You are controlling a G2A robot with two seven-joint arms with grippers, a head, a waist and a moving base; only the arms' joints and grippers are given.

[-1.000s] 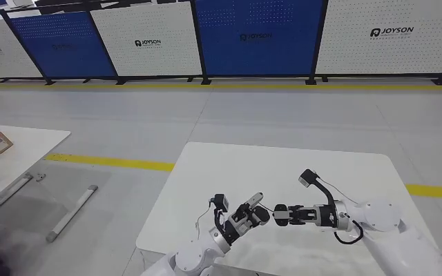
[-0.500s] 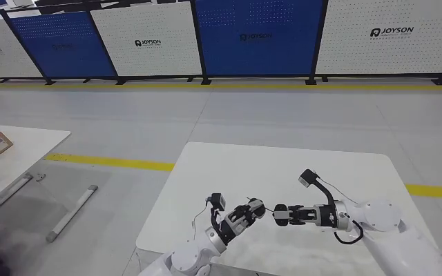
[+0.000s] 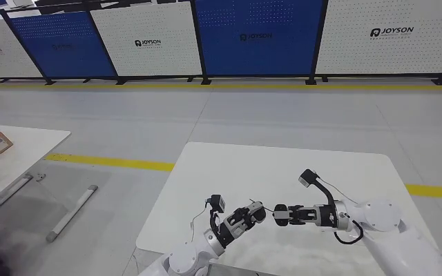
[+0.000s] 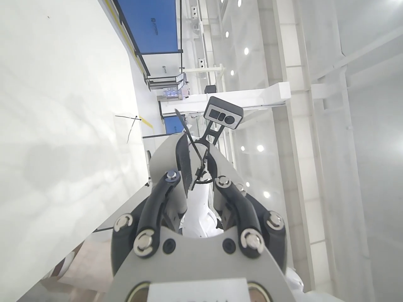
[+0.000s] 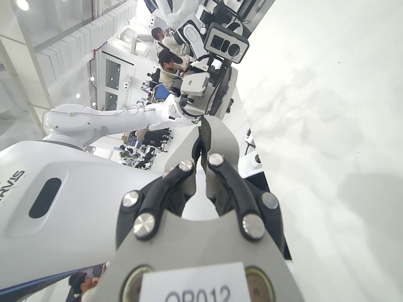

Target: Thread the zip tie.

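A thin black zip tie (image 4: 192, 150) runs between the pads of my left gripper (image 4: 199, 158), which is slightly open around it. Its free tip sticks out past the fingertips. In the top view the left gripper (image 3: 253, 210) is held above the table's near part, tip to tip with my right gripper (image 3: 278, 212). A short stretch of the tie (image 3: 264, 206) bridges them. The right gripper (image 5: 203, 127) has its pads pressed together on the tie's other end, which is hidden there.
The white table (image 3: 290, 165) has free room toward its far and right sides. A second thin black tie (image 4: 130, 124) lies flat on the table near its edge. The left arm's wrist camera (image 5: 226, 42) faces the right gripper at close range.
My left gripper has turned and shifted slightly down toward the table's near edge, closing in on the right gripper's tip. The right arm has kept still.
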